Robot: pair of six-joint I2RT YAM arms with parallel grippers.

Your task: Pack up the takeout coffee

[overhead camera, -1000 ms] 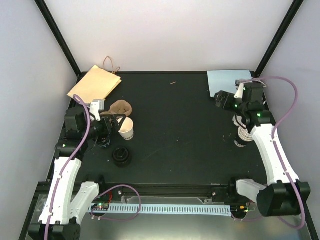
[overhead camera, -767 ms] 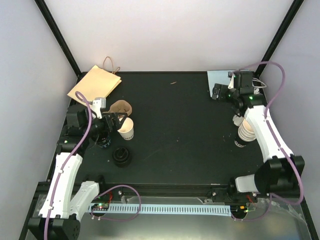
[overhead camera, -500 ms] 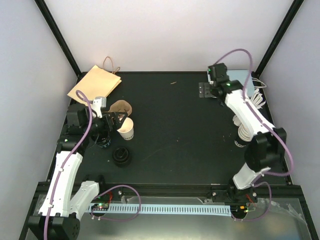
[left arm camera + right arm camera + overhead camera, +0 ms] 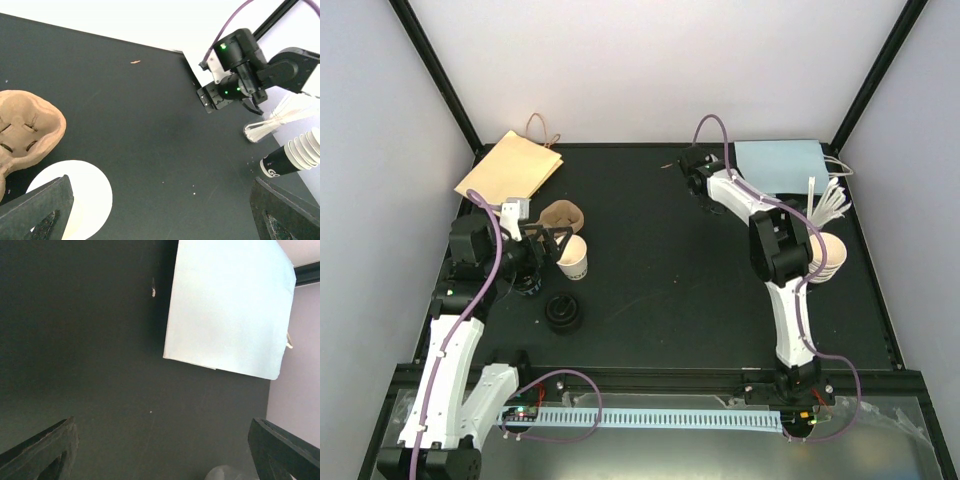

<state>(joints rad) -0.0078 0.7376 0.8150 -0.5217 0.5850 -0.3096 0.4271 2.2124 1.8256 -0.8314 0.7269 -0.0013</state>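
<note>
While the left gripper (image 4: 552, 243) hangs with its fingers spread wide and nothing between them, the takeout coffee cup (image 4: 573, 259) stands upright right at its fingertips. It's on the left side of the table (image 4: 660, 290), with the brown cup carrier (image 4: 560, 214) just beyond it and the pile of black lids (image 4: 563, 313) close by on the near side. Check the left wrist view: the cup's white mouth sits low and off toward one finger (image 4: 37, 210), not centred in the gap, and no lid shows on it. So my read is that the pickup is the job now. Doing it well means shifting the jaws across until the cup is square between both pads. Then close on the wall softly enough not to buckle the paper, and keep it dead upright on the lift. The left arm is folded in close to its base, with the gripper low and pointing across the table toward the right. Over on the other side, the right arm is stretched long to the far middle of the table. The right gripper (image 4: 692, 172) looks straight down at bare surface just left of the pale blue bag (image 4: 780, 160), fingers wide apart, holding nothing, well apart from the cup.
</note>
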